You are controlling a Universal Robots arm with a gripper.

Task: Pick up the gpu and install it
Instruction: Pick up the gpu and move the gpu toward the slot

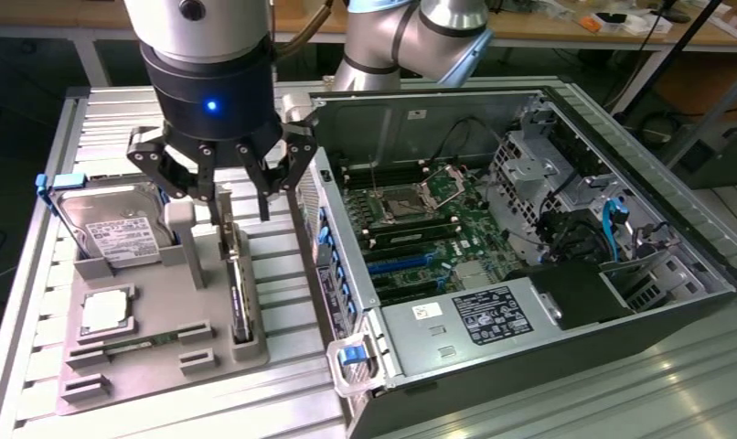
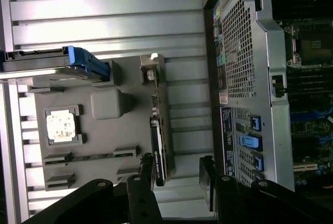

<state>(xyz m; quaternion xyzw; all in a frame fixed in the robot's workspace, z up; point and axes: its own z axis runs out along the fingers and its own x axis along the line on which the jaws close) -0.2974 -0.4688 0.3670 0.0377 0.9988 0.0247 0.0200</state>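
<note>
The gpu [image 1: 238, 293] stands on its edge in a slot of the grey holder tray [image 1: 149, 370], its silver bracket end toward the back. In the wrist view the gpu [image 2: 157, 148] appears edge-on as a thin dark strip. My gripper [image 1: 232, 203] hangs well above the card's front part. It is open, with one finger on each side of the card's line and nothing between them. In the wrist view the gripper [image 2: 177, 174] has its black fingertips [image 2: 146, 164] spread, one over the card's end and the other over bare table.
On the grey tray [image 2: 106, 104] also sit a silver hard drive in a blue frame [image 1: 106, 224], a processor chip [image 1: 106, 311] and a slim memory stick [image 1: 131, 346]. The open computer case [image 1: 661, 302] lies on the exterior view's right, motherboard [image 1: 430, 229] exposed, its wall close beside the tray.
</note>
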